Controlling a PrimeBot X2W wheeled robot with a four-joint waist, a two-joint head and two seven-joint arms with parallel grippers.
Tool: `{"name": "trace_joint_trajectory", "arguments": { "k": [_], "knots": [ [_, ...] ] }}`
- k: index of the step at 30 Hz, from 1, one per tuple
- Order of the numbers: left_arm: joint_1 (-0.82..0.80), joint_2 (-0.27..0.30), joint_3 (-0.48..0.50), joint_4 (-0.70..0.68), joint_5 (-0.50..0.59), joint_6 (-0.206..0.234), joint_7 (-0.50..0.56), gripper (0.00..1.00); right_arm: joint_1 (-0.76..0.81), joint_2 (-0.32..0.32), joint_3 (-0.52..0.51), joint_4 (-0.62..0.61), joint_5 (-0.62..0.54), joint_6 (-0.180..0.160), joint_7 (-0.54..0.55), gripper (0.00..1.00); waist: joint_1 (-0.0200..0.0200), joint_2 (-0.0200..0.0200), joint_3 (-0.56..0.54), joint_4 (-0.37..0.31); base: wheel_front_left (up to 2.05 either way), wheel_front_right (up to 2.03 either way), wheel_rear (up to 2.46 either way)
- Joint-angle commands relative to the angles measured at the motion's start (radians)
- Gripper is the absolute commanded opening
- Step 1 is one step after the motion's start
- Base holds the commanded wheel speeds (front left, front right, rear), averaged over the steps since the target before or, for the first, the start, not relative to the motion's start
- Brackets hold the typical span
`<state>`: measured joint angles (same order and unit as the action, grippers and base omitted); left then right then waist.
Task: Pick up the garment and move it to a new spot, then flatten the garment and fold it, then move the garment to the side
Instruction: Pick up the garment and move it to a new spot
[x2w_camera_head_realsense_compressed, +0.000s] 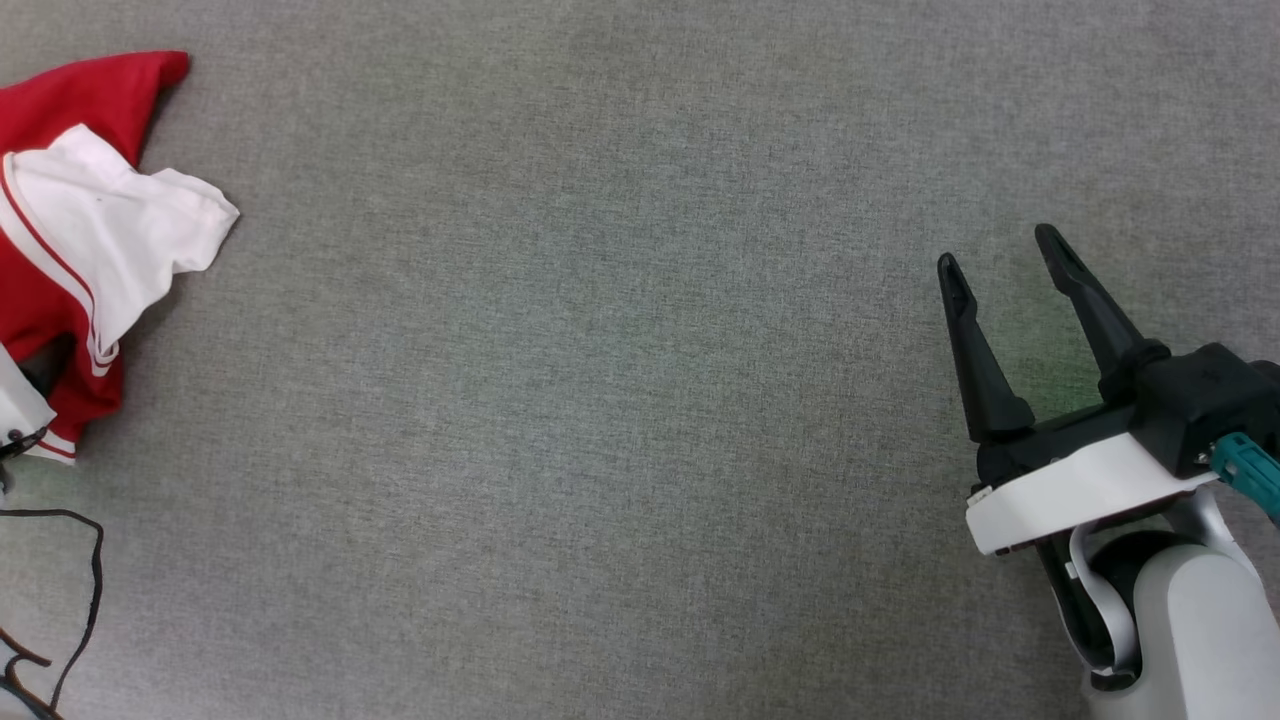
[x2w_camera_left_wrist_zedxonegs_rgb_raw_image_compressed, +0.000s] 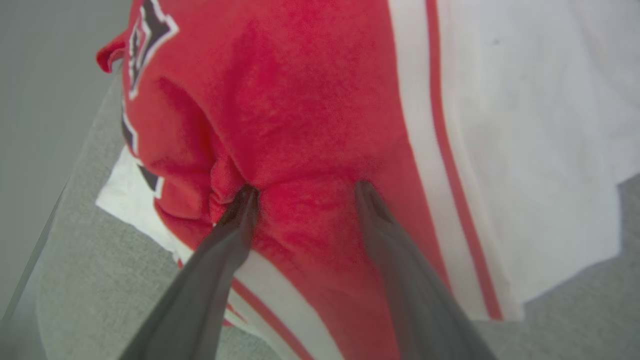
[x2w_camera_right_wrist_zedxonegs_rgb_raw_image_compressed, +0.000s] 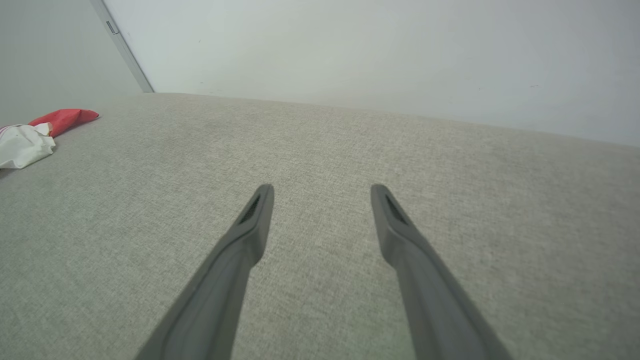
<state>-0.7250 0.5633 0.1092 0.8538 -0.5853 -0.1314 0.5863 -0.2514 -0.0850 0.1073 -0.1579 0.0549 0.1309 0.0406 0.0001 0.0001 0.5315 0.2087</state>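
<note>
Head view: the garment lies crumpled at the left edge of the grey surface; the right gripper, lower right, has jaws spread and empty. Left wrist view: the left gripper, jaws spread, presses both tips into the red cloth. Right wrist view: jaws spread over the surface, garment far left.

L gripper, R gripper: both splayed

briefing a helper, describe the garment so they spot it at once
On the wide grey fabric surface, look to the robot's far left. The garment lies crumpled there, red with a white sleeve and striped trim, unlike the thin black cable nearby.
</note>
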Motion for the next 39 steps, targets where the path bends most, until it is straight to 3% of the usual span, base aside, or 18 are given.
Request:
{"name": "trace_joint_trajectory", "arguments": {
  "k": [1, 2, 3, 9, 14, 22, 32, 39],
  "knots": [
    [0.042, -0.033, -0.012, 0.046, -0.001, 0.004, 0.037, 1.00, -0.016, 0.005, 0.001, 0.003, 0.004, 0.000, -0.006, 1.00, -0.0001, -0.0001, 0.000, 0.000, 0.00, 0.00, 0.00],
    [0.043, -0.037, -0.012, 0.054, -0.005, 0.005, 0.046, 0.46, -0.018, 0.006, 0.000, 0.006, 0.004, 0.000, -0.008, 1.00, -0.0001, -0.0001, -0.002, 0.000, 0.00, 0.00, 0.00],
    [0.041, -0.039, -0.011, 0.053, -0.006, 0.006, 0.040, 0.00, -0.020, 0.006, -0.001, 0.010, 0.004, 0.000, -0.008, 1.00, -0.0001, -0.0001, -0.005, 0.002, 0.00, 0.00, 0.00],
    [0.010, -0.033, -0.029, 0.014, 0.020, 0.006, -0.055, 0.00, -0.008, 0.006, -0.007, 0.025, 0.005, 0.000, -0.013, 1.00, -0.0001, -0.0001, -0.055, 0.013, 0.00, 0.00, 0.00],
    [-0.020, 0.006, -0.041, -0.048, 0.081, 0.034, -0.221, 0.00, 0.019, 0.010, -0.010, 0.043, 0.012, 0.000, -0.024, 1.00, -0.0001, -0.0001, -0.138, 0.021, 0.00, 0.00, 0.00],
    [-0.043, -0.027, -0.077, -0.128, 0.146, 0.062, -0.452, 0.00, 0.078, 0.022, -0.030, 0.060, 0.026, 0.000, -0.033, 1.00, -0.0001, -0.0001, -0.285, 0.016, 0.00, 0.00, 0.00],
    [0.010, -0.079, -0.127, -0.302, 0.199, 0.073, -0.632, 0.00, 0.164, 0.033, -0.048, 0.061, 0.042, 0.000, -0.028, 1.00, -0.0001, -0.0001, -0.434, -0.094, 0.00, 0.00, 0.00],
    [0.127, -0.168, -0.177, -0.505, 0.201, 0.097, -0.678, 0.00, 0.211, 0.034, -0.070, 0.030, 0.038, 0.000, -0.008, 1.00, -0.0001, -0.0001, -0.468, -0.218, 0.00, 0.00, 0.00]
  ]
}}
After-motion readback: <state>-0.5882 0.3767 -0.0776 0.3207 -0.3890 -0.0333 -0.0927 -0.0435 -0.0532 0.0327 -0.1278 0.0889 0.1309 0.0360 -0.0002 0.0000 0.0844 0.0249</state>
